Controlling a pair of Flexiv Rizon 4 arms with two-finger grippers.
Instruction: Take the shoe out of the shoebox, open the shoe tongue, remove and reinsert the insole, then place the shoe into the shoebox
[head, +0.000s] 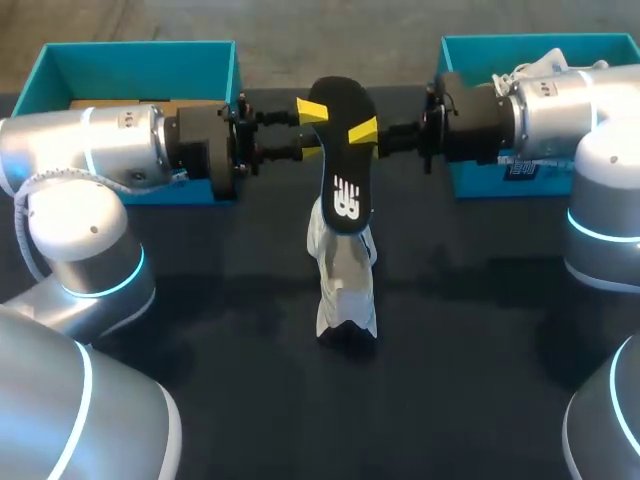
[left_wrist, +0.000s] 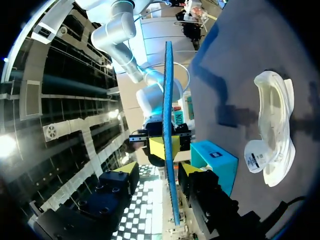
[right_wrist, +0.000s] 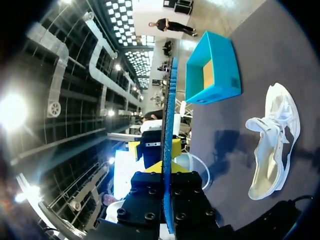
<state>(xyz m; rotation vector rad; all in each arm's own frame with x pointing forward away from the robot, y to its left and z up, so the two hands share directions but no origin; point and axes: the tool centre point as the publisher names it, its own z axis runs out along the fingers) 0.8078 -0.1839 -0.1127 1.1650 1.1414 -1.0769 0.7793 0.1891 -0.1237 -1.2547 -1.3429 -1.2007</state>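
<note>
Insole (head: 343, 150), black on top and blue on the edge, hanging in the air between the two arms, above the white shoe (head: 345, 285).

Right gripper (head: 365, 130) is pinching the insole flat between narrow fingers. The left gripper (head: 310, 112) is standing wide, its yellow tips straddling the sheet without touching. Long axis is running away from the robot, broader forefoot end probably pointing far, logo end near. Faces are lying level, so both wrist views are seeing it edge-on. Handling, as judged: light, thin, floppy foam, likely bending past the grip, best taken across the faces near the middle or forefoot. The shoe is resting on the dark table (head: 480, 330), long axis also running near to far. Its toe direction is not showing clearly.
</note>
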